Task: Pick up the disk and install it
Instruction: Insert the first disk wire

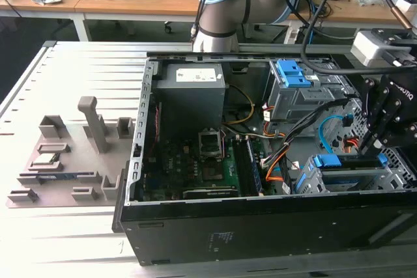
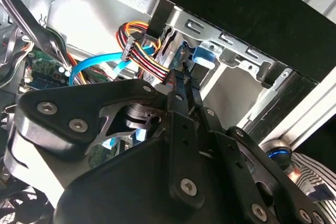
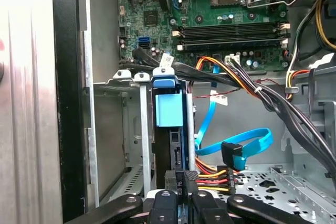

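At the lower right of the exterior view, the disk (image 1: 355, 175) is seen largely seated in the drive cage (image 1: 313, 183), with the claw (image 1: 378, 140) clenched against its rear edge.

The gripper (image 1: 376, 140) is matt black metal with bright screw heads on its links, seen close in both wrist views. The disk (image 3: 169, 129) shows a smooth blue plastic carrier frame, slightly glossy, seated in a bare grey sheet-metal cage (image 3: 137, 129). The computer case (image 1: 260, 232) is matt black painted metal outside. The motherboard (image 3: 231, 3) is glossy green. A flat blue cable (image 3: 247, 148) looks like shiny plastic. The counter (image 1: 71, 232) is ribbed, pale, satin metal.
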